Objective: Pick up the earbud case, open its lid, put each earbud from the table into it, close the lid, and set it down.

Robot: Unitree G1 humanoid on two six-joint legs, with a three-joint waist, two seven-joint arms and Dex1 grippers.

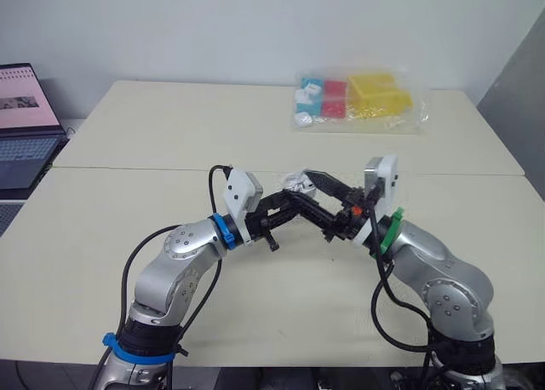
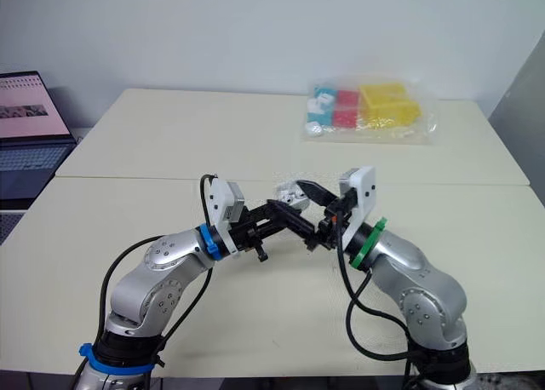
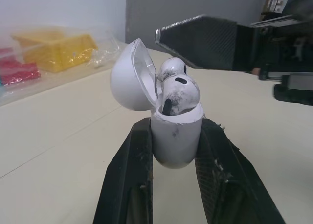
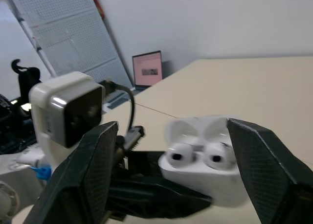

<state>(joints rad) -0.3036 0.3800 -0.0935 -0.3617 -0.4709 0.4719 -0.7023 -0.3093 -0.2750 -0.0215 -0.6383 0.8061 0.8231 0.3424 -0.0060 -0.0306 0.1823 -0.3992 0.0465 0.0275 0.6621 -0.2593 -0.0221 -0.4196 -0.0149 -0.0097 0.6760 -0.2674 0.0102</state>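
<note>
The white earbud case [image 3: 176, 136] is held upright above the table, pinched at its base by my left gripper [image 3: 176, 127]. Its lid [image 3: 128, 77] is hinged open. Two white earbuds [image 3: 180, 93] sit side by side in their sockets, smudged with dark marks. In the head views the case [image 1: 298, 184] hangs over the table's middle, between both arms. My right gripper [image 4: 172, 127] is open, its fingers spread wide on either side of the case [image 4: 205, 177] without touching it. One right finger [image 3: 205, 40] hovers just above the earbuds.
A clear plastic bag [image 1: 353, 100] of red, yellow and blue-white pieces lies at the far side of the cream table [image 1: 170, 134]. An open laptop [image 1: 21, 126] sits off the table's left edge.
</note>
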